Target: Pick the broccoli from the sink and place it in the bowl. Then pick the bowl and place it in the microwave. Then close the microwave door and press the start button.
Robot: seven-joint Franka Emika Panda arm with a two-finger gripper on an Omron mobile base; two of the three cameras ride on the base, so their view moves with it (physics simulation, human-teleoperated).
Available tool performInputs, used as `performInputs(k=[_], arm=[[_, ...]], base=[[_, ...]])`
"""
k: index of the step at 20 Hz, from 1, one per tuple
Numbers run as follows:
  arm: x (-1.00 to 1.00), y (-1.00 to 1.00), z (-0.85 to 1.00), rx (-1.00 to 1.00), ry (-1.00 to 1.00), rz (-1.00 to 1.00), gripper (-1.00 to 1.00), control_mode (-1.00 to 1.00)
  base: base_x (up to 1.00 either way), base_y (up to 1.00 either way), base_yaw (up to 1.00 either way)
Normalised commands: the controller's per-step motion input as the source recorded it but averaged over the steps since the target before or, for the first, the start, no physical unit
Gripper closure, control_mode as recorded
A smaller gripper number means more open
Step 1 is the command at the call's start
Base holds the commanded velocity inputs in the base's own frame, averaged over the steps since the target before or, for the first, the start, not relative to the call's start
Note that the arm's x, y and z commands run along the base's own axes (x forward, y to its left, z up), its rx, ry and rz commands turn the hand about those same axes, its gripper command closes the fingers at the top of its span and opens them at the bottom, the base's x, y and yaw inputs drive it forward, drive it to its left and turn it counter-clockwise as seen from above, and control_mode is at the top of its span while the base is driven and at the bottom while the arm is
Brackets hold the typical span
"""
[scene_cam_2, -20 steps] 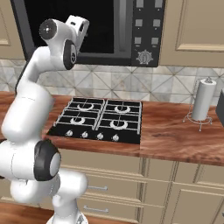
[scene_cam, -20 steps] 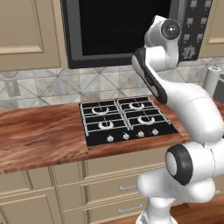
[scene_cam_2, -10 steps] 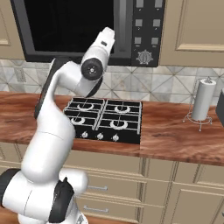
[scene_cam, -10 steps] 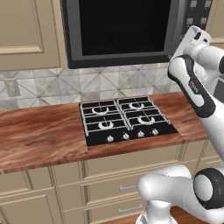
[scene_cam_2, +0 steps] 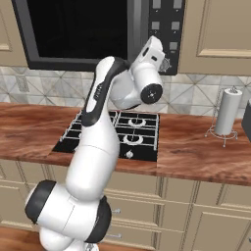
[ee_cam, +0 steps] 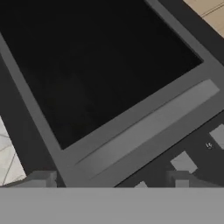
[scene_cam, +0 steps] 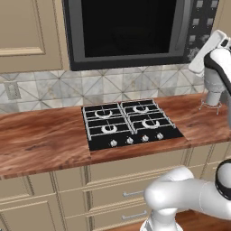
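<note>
The black microwave [scene_cam: 126, 31] hangs above the stove with its microwave door [scene_cam_2: 73, 29] shut; the dark glass window [ee_cam: 87, 65] and its grey frame lie close in front of the hand. My gripper [ee_cam: 109, 179] is open with nothing between its fingers [ee_cam: 41, 178], and points at the door's right edge beside the button panel [ee_cam: 192, 162]. The white hand [scene_cam_2: 153, 51] is raised in front of the panel [scene_cam_2: 166, 24] and sits at the right edge [scene_cam: 208, 50] of the left base view. The broccoli, bowl and sink are out of view.
A black four-burner cooktop [scene_cam: 128, 124] sits in the wooden counter [scene_cam: 40, 140] below the microwave. A paper towel roll on a wire stand [scene_cam_2: 228, 110] stands on the counter to the right. Beige cabinets flank the microwave, and there are drawers below.
The arm has swung from in front of the microwave door to the right, to the button panel. The gripper stays open.
</note>
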Motion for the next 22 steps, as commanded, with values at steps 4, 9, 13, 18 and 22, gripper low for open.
performInputs(k=[4,9,13,18,22], arm=[[-0.01,-0.52,-0.06,0.02,0.00,0.01,-1.00,-1.00],[0.00,-0.09,0.00,0.00,-0.03,0.00,1.00,-1.00],[0.00,0.04,0.01,0.00,-0.03,-0.01,1.00,-1.00],[0.16,0.07,0.00,0.00,0.00,-0.03,1.00,-1.00],[0.24,0.00,0.14,0.00,0.00,-0.05,1.00,-1.00]], base=[[0.00,0.00,0.00],[0.00,0.00,0.00],[0.00,0.00,0.00],[0.00,0.00,0.00],[0.00,0.00,0.00]])
